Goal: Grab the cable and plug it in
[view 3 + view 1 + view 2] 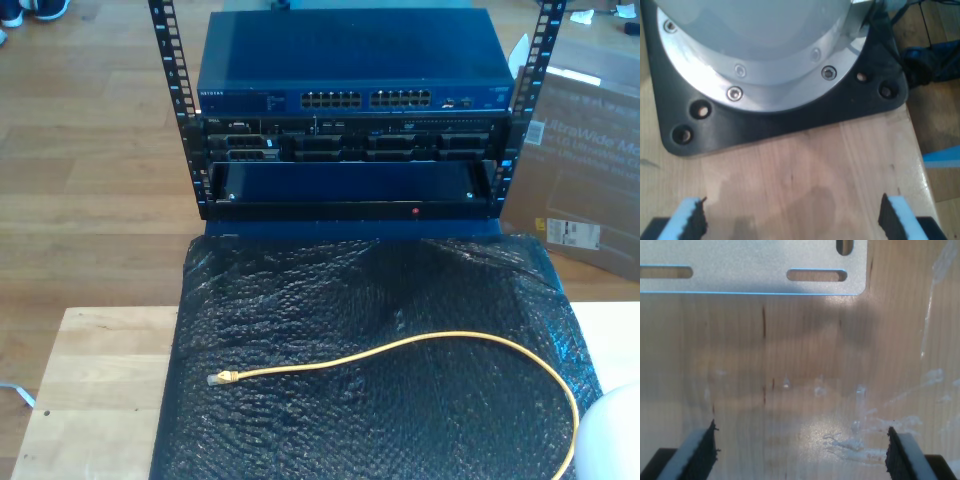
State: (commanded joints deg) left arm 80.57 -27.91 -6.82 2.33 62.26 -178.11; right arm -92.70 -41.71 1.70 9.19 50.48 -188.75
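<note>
**A:** Where is the cable point(440, 345) for you right now?

**B:** You'll find it in the exterior view, lying loose on the black bubble wrap point(300, 300). Its plug point(221, 379) sits toward that view's left, tip pointing left. From the plug the cable runs rightward, rises in a shallow arc, then bends down near the view's lower right corner.

**A:** And the socket end?

**B:** The network switch point(350, 75) stands in the rack point(175, 100) beyond the wrap, its rows of ports facing you. The plug points across them, not at them, so you'd have to turn it.

**A:** Which arm is closer?

**B:** You can't tell. My first gripper point(790, 220) is spread wide over bare wood beside an arm's base plate point(790, 115), holding nothing. My second gripper point(802, 452) is also spread wide and empty, over wood near a slotted metal plate point(750, 275). Neither wrist view has the cable in front of the jaws.
</note>
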